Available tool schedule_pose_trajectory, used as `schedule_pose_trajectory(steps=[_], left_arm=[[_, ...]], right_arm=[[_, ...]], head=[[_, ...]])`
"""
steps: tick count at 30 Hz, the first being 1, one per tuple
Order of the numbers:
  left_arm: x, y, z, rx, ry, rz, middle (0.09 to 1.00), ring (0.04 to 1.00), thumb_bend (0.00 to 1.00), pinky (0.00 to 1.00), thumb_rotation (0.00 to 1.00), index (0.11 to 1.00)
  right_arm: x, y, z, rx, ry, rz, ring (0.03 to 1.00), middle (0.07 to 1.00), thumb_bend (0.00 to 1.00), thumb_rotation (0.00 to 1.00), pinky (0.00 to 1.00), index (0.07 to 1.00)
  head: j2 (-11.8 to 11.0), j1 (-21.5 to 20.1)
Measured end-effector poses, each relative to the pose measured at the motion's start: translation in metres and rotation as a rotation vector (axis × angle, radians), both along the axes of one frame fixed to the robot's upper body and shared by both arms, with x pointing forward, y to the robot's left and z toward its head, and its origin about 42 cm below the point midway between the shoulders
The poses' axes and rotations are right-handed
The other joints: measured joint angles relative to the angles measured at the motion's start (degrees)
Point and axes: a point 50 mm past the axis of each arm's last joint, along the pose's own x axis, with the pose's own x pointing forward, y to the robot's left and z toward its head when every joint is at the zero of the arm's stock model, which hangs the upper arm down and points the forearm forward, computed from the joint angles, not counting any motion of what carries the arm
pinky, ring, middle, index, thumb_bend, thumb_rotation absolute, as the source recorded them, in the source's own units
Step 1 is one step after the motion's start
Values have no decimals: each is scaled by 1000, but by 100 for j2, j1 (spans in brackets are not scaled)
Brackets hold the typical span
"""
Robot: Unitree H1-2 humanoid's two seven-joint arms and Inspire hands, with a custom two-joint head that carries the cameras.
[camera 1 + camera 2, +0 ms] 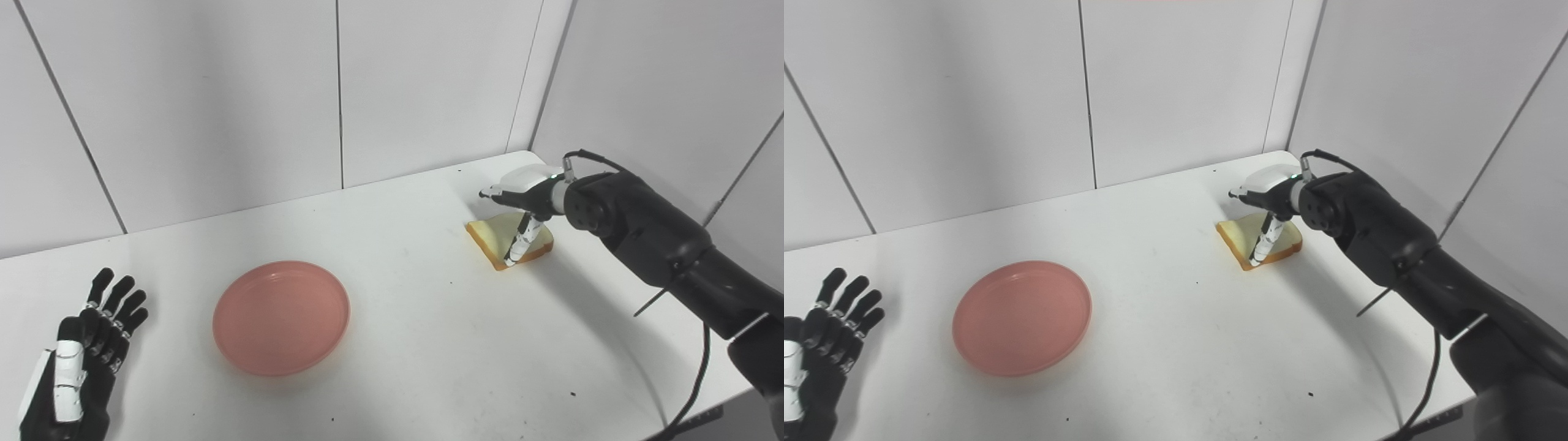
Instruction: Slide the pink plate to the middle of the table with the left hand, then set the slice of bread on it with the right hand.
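Bread [499, 237] lies flat near the far right corner of the white desk [429, 343], and the right hand [520, 202] is poised directly over it, one finger [519, 242] pointing down so its tip meets the slice near the front edge. From these angles I cannot tell whether the hand has actually closed on the slice or is only touching it; no finger shows beneath the crust. The pink plate [282, 316] sits well apart from the bread, left of centre on the desk, with nothing on it. The left hand [79, 361] rests at the near left edge, released, fingers apart and holding nothing, clear of the plate.

The step in hand looks like picking up the bread. A thin, soft slice lying flat offers little to grip, so the fingers should probably work under one edge while the thumb presses lightly from above; squeezing hard would crush or tear it. Once lifted, it should be kept level, carried low across the desk and lowered within the plate's rim before the fingers let go.
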Motion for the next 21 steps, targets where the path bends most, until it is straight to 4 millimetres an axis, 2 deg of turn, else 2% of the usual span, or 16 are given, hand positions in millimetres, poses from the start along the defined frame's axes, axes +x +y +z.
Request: schedule_pose_trajectory(steps=[4, 11, 17, 21], left_arm=[[-1, 0, 2, 3, 4, -3, 965, 946, 732, 943, 1000, 975], [-3, -1, 2, 5, 17, -5, 967, 948, 742, 947, 1000, 979], [-3, 0, 3, 5, 14, -4, 966, 944, 742, 940, 1000, 977], [-3, -1, 4, 5, 17, -5, 963, 944, 744, 946, 1000, 973]], right_arm=[[1, 0, -7, -20, 21, 0, 1000, 1000, 1000, 392, 1000, 1000], [1, 3, -14, -62, 49, 49, 1000, 1000, 1000, 427, 1000, 1000], [2, -2, -18, -63, 67, 30, 1000, 1000, 1000, 436, 1000, 1000], [3, -2, -24, -79, 76, 26, 1000, 1000, 1000, 403, 1000, 1000]], head=[[26, 17], [62, 18], [97, 26], [114, 26]])
